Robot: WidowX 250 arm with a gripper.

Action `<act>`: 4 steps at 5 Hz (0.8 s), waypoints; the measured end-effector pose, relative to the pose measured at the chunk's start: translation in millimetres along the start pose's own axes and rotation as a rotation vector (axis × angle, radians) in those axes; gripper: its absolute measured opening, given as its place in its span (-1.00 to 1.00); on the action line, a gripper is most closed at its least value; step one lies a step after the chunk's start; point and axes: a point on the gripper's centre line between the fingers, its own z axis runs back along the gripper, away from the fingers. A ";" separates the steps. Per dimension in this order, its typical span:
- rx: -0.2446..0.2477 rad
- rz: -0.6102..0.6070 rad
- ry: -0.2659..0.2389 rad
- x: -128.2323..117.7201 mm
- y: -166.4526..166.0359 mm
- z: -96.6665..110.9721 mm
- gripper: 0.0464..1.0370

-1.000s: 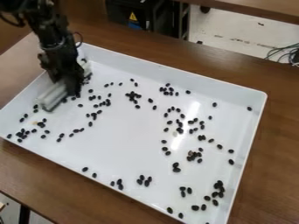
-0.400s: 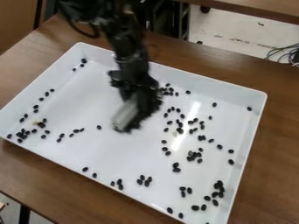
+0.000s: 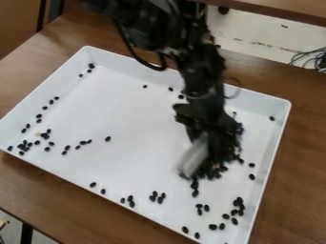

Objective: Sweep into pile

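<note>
The black gripper (image 3: 202, 138) hangs low over the right-centre part of the white tray (image 3: 127, 128), above a pale sweeping tool (image 3: 195, 156) that stands at a slant on the tray floor. A dense band of black beans (image 3: 219, 167) lies along the tool's right side and lower end, partly hidden by the arm. Other beans (image 3: 157, 196) lie in loose clusters near the front edge, at the left corner and toward the lower right corner. A few sit along the left and back walls.
The tray's raised rim (image 3: 288, 107) runs all around on a brown wooden table (image 3: 305, 157). Dark equipment stands behind the table, and cables (image 3: 312, 58) lie at the upper right.
The arm and pale tool have swept from the tray's left side to the right of centre. Beans from the upper middle have moved right and bunched up against the tool.
</note>
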 end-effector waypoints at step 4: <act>0.199 0.163 -0.051 -0.5 122.0 45.8 -0.36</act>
